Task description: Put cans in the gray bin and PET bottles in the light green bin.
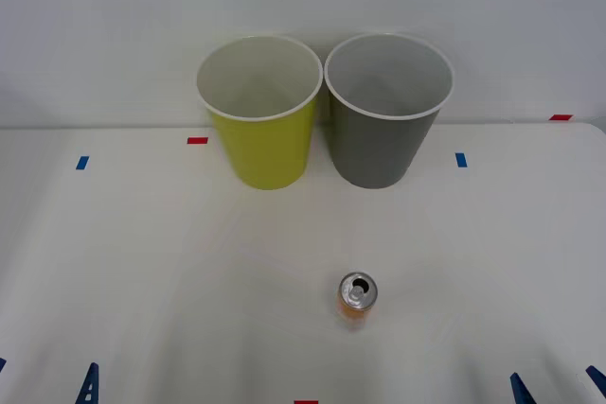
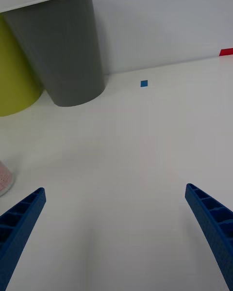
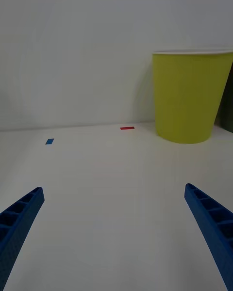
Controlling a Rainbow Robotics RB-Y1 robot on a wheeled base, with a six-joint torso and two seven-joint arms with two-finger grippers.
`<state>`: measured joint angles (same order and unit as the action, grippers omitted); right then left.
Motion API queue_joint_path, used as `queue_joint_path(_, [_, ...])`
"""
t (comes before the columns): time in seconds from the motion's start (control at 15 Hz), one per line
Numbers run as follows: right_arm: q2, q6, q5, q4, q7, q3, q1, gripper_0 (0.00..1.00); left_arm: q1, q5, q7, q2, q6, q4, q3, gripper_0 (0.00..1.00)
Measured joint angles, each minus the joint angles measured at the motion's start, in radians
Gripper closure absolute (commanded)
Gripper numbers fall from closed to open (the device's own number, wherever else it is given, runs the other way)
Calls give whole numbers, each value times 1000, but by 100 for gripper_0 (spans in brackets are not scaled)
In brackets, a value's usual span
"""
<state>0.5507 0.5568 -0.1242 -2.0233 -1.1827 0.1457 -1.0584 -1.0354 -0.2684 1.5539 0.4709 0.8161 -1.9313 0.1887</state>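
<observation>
A small orange can (image 1: 357,298) with a silver top stands upright on the white table, in front of the gray bin (image 1: 386,120). The light green bin (image 1: 258,120) stands just left of the gray one, at the back of the table. My left gripper (image 1: 45,377) is open at the near left edge, far from the can. My right gripper (image 1: 556,380) is open at the near right edge. In the right wrist view the can (image 2: 4,177) shows at the picture's edge, with the gray bin (image 2: 63,48) and light green bin (image 2: 14,72) beyond. PET bottles are out of view.
Small blue tape marks (image 1: 82,163) (image 1: 461,160) and red ones (image 1: 197,140) (image 1: 561,117) lie on the table (image 1: 189,262). A white wall rises right behind the bins. In the left wrist view the light green bin (image 3: 189,97) stands ahead past open tabletop.
</observation>
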Motion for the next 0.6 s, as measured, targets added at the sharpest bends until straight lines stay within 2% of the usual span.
queue_joint_path(0.6, [0,0,0,0,0,0,0,0,0,0,0,0,0,0,0,0])
